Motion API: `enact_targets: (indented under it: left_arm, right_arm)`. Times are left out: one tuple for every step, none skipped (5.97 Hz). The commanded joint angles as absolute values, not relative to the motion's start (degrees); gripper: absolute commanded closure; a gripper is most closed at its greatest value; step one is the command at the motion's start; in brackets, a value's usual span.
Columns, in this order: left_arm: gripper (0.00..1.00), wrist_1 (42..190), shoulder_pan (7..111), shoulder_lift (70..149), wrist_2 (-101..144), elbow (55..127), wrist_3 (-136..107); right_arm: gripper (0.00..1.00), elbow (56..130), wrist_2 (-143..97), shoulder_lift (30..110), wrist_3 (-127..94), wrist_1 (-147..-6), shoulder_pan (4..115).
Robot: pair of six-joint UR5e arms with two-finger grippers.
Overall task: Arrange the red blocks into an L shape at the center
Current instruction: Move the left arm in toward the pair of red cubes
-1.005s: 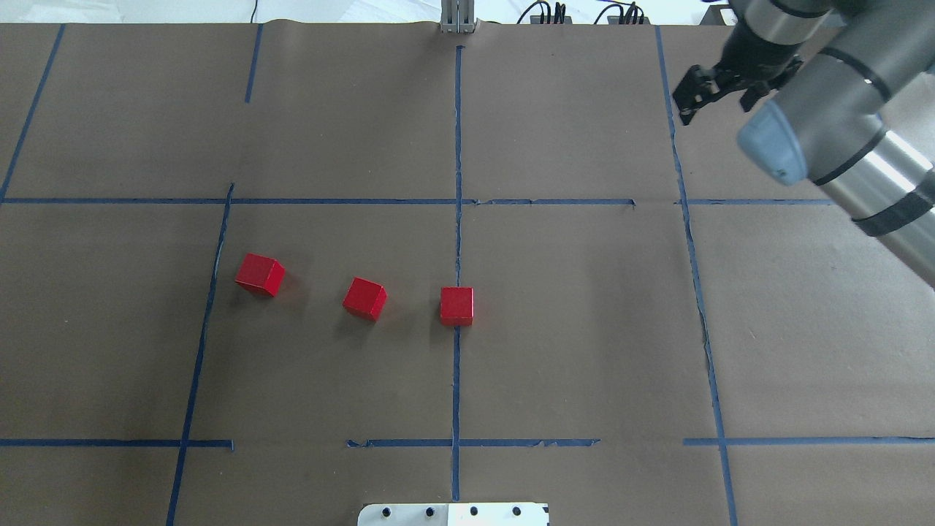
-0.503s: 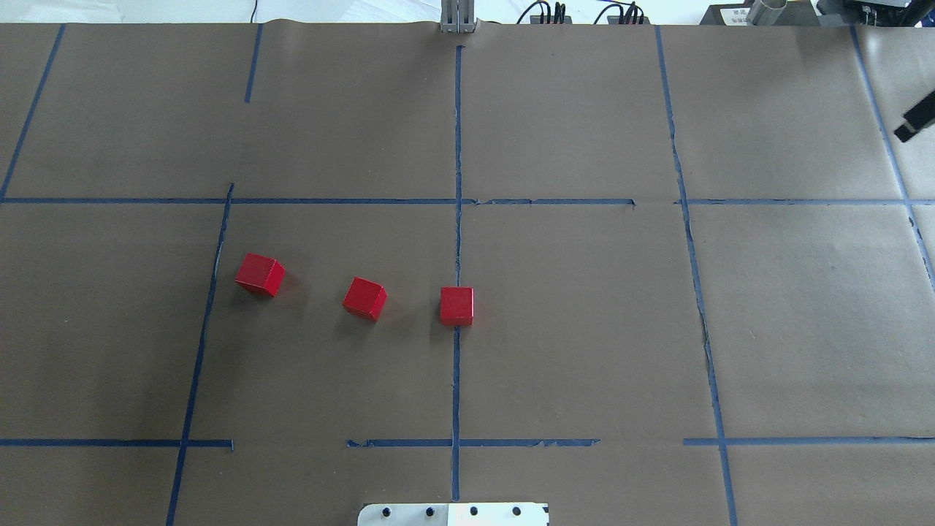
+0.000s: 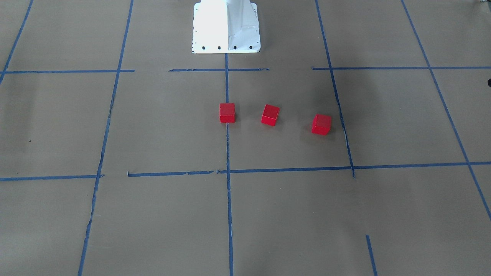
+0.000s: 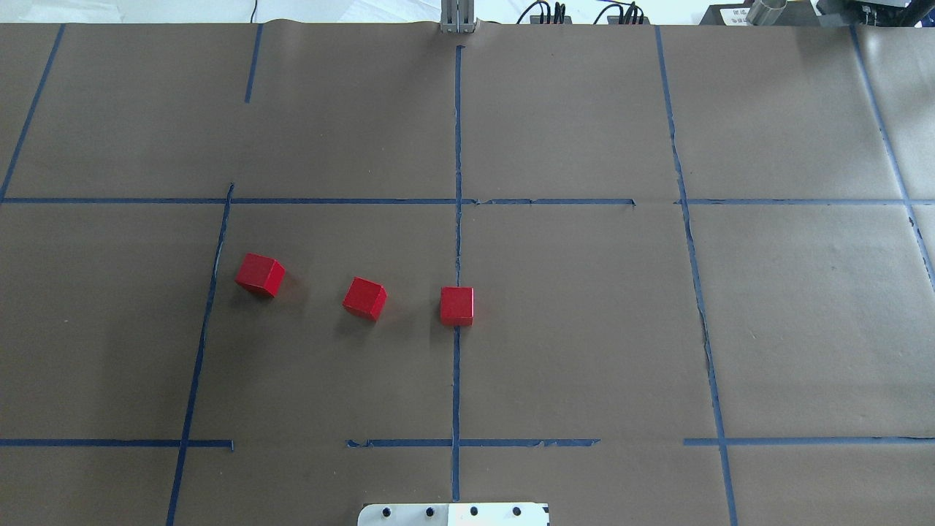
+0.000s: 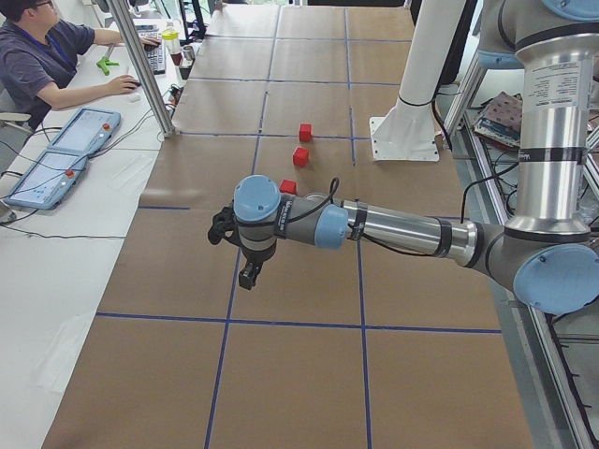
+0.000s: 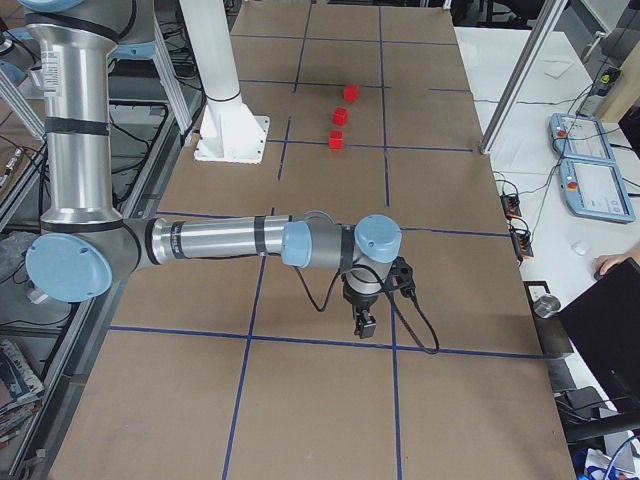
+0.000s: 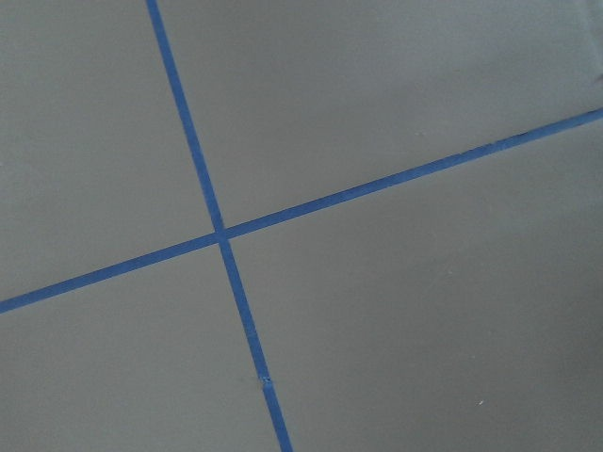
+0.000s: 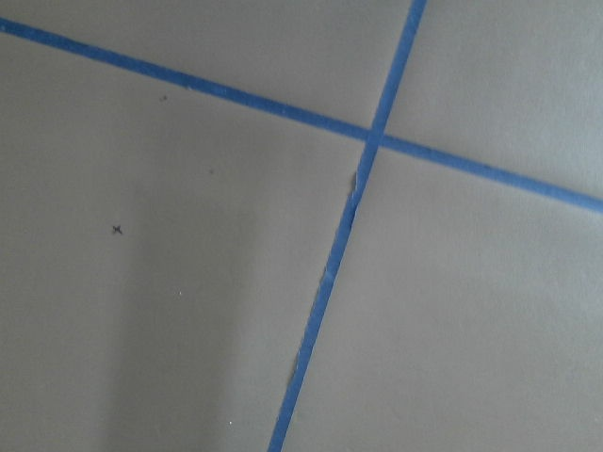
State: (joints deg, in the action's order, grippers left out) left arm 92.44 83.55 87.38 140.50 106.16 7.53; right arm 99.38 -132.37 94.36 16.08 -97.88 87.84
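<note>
Three red blocks (image 4: 456, 305) on taped paper (image 4: 584, 329)

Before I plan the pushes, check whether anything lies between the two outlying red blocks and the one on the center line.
Nothing visible does. Only bare brown paper separates the left block, the middle block and the right block on the center tape line; all three stand apart.

Silver tubular arms (image 5: 402, 229) with black bands — pale-blue joint caps (image 5: 255, 198), looping black cables (image 6: 415, 315), white pedestal base (image 3: 226, 27)
</note>
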Motion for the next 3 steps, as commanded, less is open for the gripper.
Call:
enact_targets:
  left_arm:
    - [0.00,92.5,73.5,93.6,140.1,107.6,-6.2]
    - [0.00,92.5,68.4,97.7,139.5,107.6,-15.0]
    - [0.00,92.5,63.4,101.6,135.1,108.4,-24.4]
  right_arm:
    - [0.00,103.9,-132.2,98.7,12.7,-97.6,88.1]
    - [0.00,104.0,-132.3,98.7,12.7,-97.6,88.1]
    - [0.00,104.0,-132.2,98.5,12.7,-97.5,88.1]
